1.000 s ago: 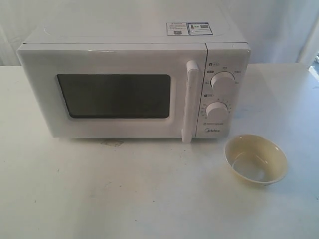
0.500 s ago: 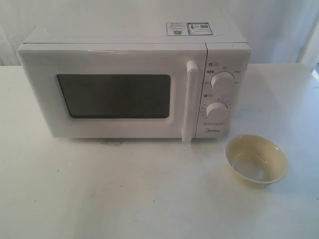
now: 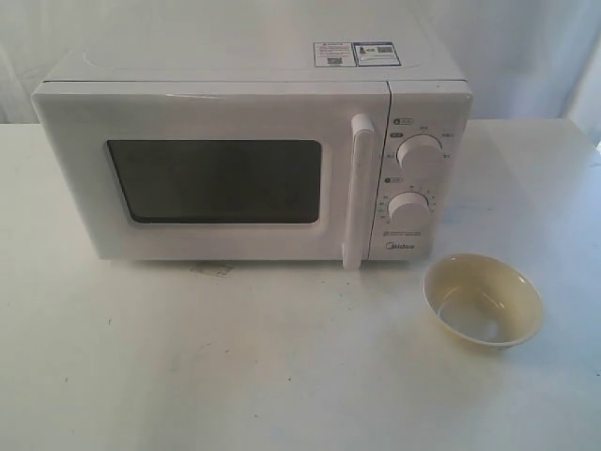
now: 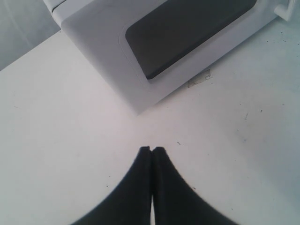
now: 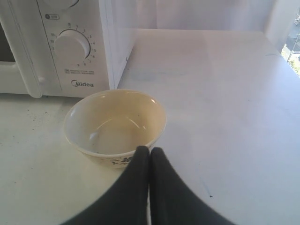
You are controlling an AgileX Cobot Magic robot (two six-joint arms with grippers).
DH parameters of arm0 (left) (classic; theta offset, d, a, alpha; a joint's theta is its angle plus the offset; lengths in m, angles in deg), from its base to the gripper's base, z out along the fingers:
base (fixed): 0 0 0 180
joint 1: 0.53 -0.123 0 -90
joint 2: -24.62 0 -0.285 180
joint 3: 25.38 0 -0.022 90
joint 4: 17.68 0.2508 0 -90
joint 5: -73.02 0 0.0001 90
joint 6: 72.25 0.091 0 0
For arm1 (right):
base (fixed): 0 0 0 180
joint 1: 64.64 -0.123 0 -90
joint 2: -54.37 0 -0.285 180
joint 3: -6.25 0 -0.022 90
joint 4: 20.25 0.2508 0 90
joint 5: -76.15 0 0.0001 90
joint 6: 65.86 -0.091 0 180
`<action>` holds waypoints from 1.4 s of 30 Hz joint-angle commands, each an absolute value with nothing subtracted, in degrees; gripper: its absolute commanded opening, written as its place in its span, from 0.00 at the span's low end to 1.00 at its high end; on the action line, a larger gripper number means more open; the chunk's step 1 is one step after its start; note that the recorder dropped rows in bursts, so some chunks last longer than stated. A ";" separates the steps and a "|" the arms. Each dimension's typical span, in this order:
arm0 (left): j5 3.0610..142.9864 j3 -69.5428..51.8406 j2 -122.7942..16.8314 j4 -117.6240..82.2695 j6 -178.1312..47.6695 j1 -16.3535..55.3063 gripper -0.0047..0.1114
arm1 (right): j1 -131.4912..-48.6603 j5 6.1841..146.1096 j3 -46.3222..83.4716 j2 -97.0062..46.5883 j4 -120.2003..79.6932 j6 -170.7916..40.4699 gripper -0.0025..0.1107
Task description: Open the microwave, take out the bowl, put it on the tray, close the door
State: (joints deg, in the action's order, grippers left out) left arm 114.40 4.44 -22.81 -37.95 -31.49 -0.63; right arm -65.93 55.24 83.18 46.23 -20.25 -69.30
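Note:
The white microwave [image 3: 254,160] stands at the back of the table with its door [image 3: 207,178] shut and the bar handle [image 3: 358,193] upright. On the table in front of the knob panel, to the right, sits the cream bowl [image 3: 482,301], upright and empty. Neither gripper shows in the exterior view. My left gripper [image 4: 152,149] is shut on nothing, over bare table short of the microwave's [image 4: 103,42] front corner. My right gripper [image 5: 150,150] is shut and empty, its tips at the near rim of the bowl [image 5: 115,123]; I cannot tell if they touch. The tray is out of view.
The white table [image 3: 235,366] stretches in front of the microwave, with a small scuff [image 3: 211,270] under the door. A white backdrop hangs behind. The table's right edge [image 5: 286,61] runs near a bright window.

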 commanded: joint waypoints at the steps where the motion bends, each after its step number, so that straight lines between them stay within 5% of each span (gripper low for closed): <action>1: 114.44 4.50 -19.66 -38.21 -30.71 -1.13 0.04 | -65.66 55.59 83.47 46.59 -20.25 -69.43 0.02; 14: 99.32 20.78 4.46 -37.78 -44.23 -1.58 0.04 | -65.66 55.59 83.47 46.59 -20.25 -69.43 0.02; 18: 90.53 30.46 13.84 -39.23 -65.09 -7.73 0.04 | -65.66 55.59 83.47 46.59 -20.25 -69.43 0.02; 23: 86.53 36.81 15.59 -39.26 -81.09 -10.60 0.04 | -65.66 55.59 83.47 46.59 -20.25 -69.43 0.02; 42: 86.25 46.25 16.83 -31.36 -81.30 -10.70 0.04 | -65.66 55.59 83.47 46.59 -20.25 -69.43 0.02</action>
